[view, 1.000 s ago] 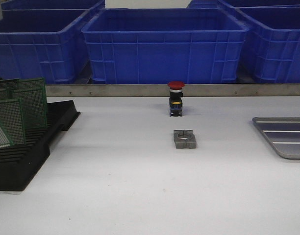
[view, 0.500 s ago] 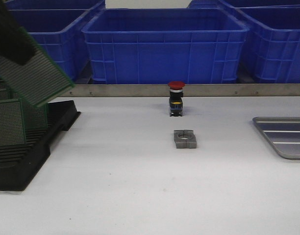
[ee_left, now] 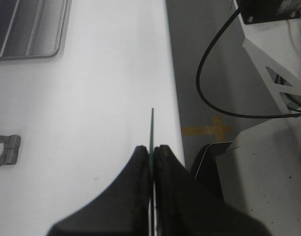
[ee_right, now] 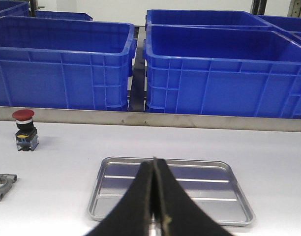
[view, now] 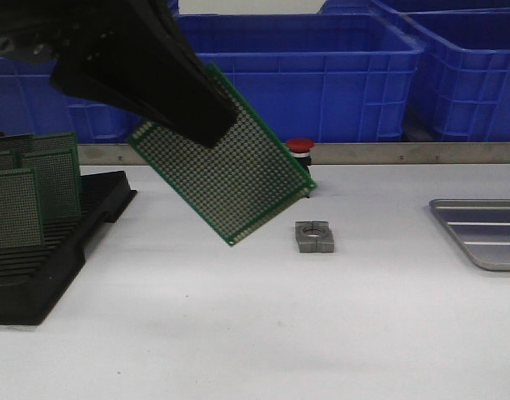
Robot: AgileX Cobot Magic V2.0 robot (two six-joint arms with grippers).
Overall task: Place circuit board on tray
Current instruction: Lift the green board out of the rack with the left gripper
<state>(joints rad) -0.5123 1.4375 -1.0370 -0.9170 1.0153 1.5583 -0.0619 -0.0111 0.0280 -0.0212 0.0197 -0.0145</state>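
A green perforated circuit board hangs tilted in the air over the middle-left of the table, with my left gripper shut on its upper-left edge. In the left wrist view the board shows edge-on as a thin green line between the closed fingers of the left gripper. The silver ribbed tray lies empty at the table's right edge, also seen as the tray in the right wrist view. My right gripper is shut with nothing in it, above the tray's near side.
A black slotted rack at the left holds more green boards. A red-capped push button and a grey metal clamp block sit mid-table. Blue plastic bins line the back behind a metal rail.
My left gripper has lifted the circuit board out of the rack and carried it rightward toward the table's middle. The tray and small parts have not moved.
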